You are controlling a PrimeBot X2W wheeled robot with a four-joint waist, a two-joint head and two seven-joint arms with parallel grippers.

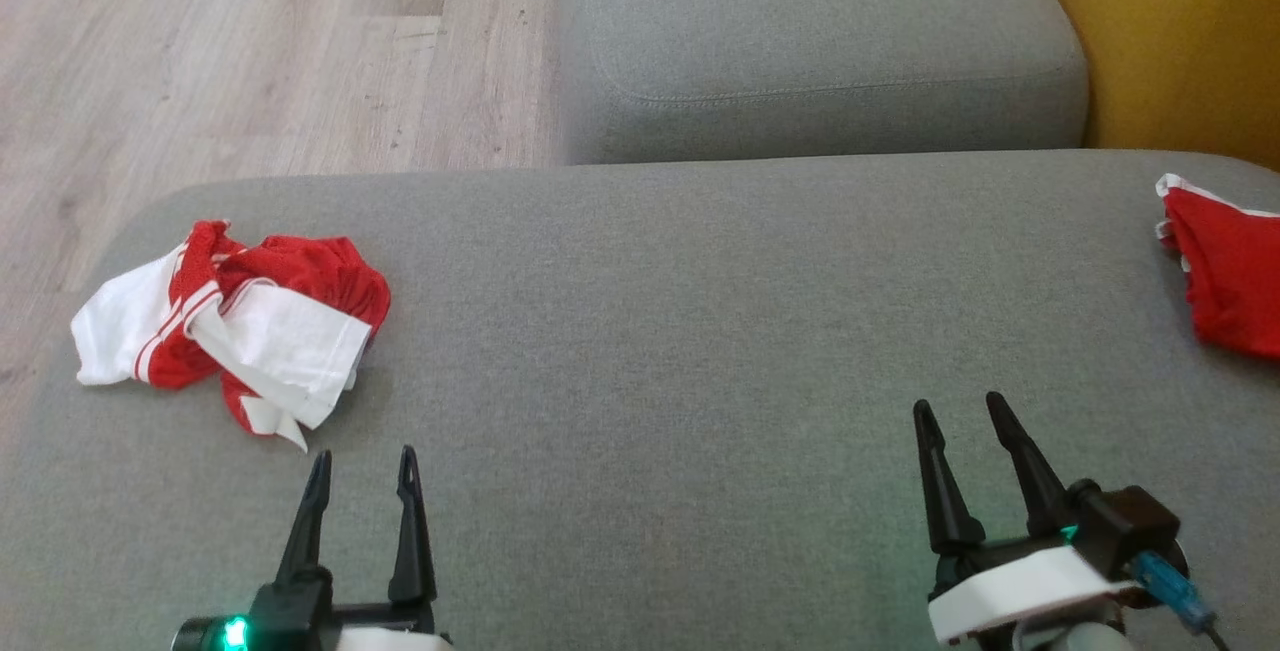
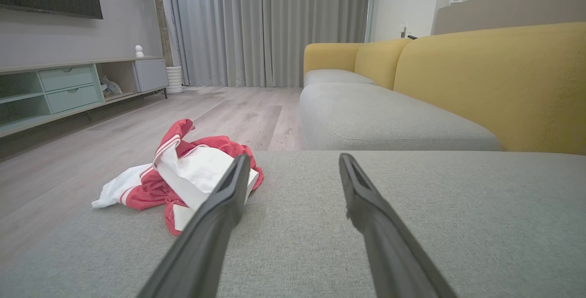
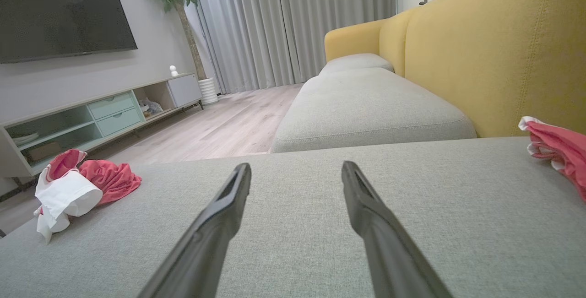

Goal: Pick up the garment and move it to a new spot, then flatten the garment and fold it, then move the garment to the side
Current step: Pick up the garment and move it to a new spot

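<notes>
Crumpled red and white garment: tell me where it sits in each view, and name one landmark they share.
Head view: garment at left, just up-left of the left gripper.
Left wrist view: garment left of centre, partly behind one finger.
Right wrist view: garment at far left on the seat.
Shared landmark: the far grey cushion beyond the seat.

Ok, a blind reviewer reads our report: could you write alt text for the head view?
A crumpled red-and-white garment lies on the left of a grey cushion, just beyond the open, empty left claw. The right claw, also open, sits lower right; another red garment shows at the right edge.
</notes>
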